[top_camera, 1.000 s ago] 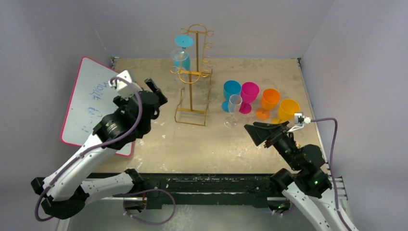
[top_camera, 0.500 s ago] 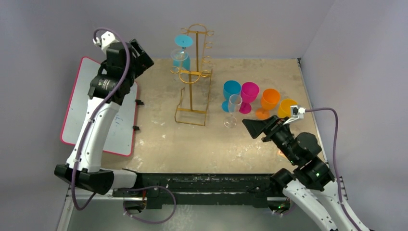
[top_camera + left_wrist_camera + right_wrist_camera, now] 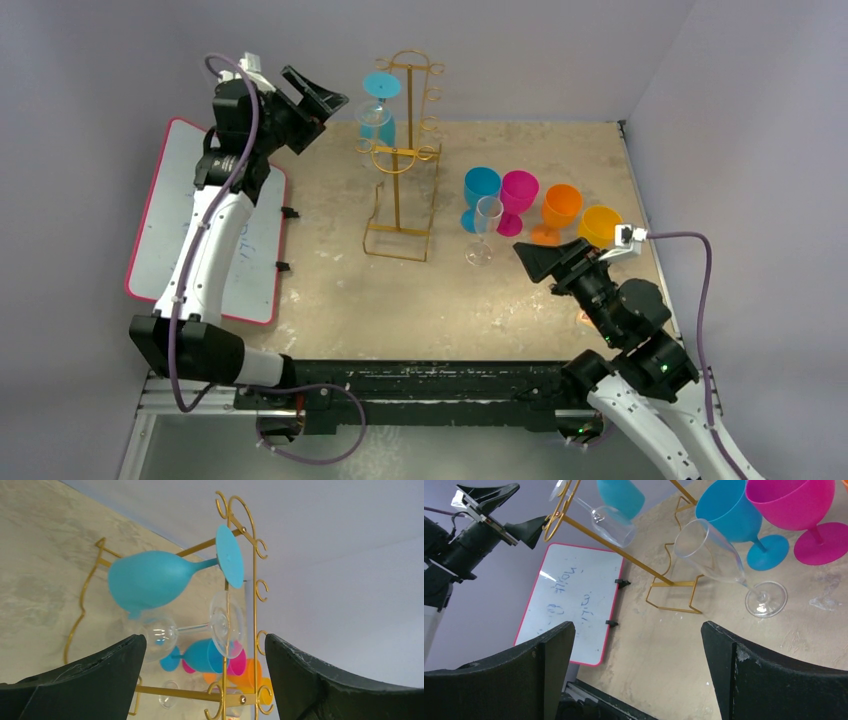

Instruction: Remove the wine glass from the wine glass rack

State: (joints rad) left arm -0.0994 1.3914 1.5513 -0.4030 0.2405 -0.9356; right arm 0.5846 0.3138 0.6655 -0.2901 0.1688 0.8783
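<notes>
Near the far-left corner, left gripper gaping, still high beside the whiteboard
It now faces the teal wine glass and clear glass hanging on the wine glass rack by the far edge — grasp likely next

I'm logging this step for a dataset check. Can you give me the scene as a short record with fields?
rack: gold wine glass rack, upright, mid-table
on rack: blue wine glass and clear wine glass, hung upside down
left gripper: open, raised, facing the hung glasses, touching neither
right gripper: open, raised, holding nothing
standing right of rack: blue goblet, pink goblet, orange goblet, yellow goblet, clear flute
left side: whiteboard
</notes>
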